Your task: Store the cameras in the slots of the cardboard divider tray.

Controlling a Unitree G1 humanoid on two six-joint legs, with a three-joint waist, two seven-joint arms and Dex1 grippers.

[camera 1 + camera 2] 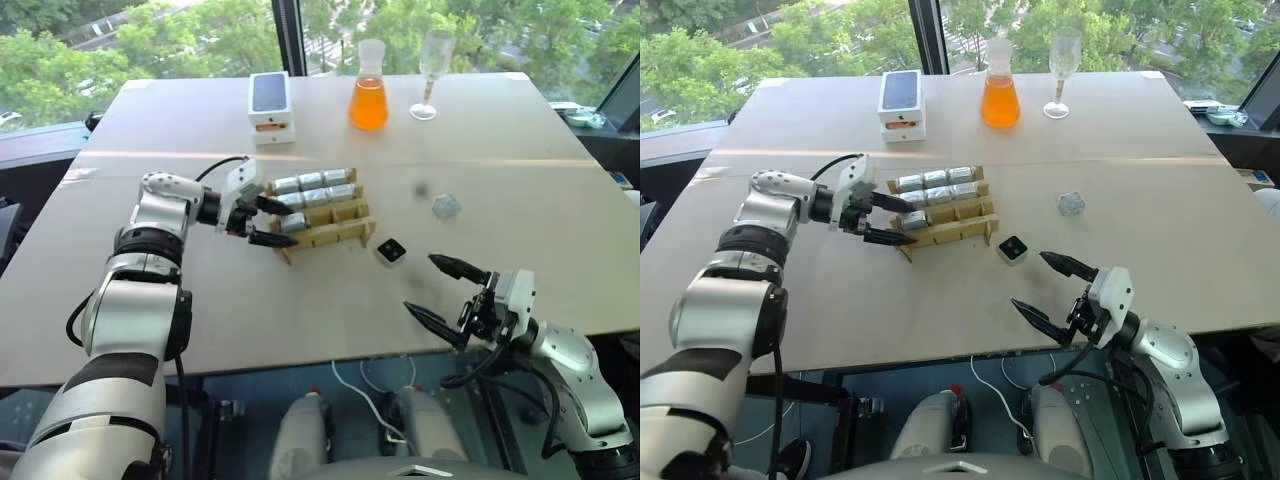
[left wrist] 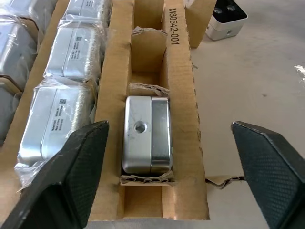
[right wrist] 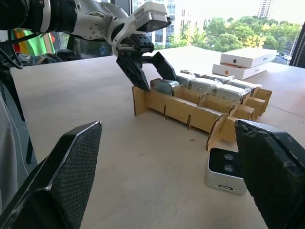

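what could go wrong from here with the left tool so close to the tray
The open left tool straddles the silver camera just seated in the cardboard tray; pulling away crooked could snag a slat or drag the light tray. The black camera lies close to the tray's corner, so the right tool might bump the tray reaching for it.

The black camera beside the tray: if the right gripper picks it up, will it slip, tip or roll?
The black camera is boxy and lies flat on the table, so it should not roll or tip. Its sides look smooth, so it might slip between the fingers. It looks rigid and small, probably light; a push from the open right gripper would likely slide it.
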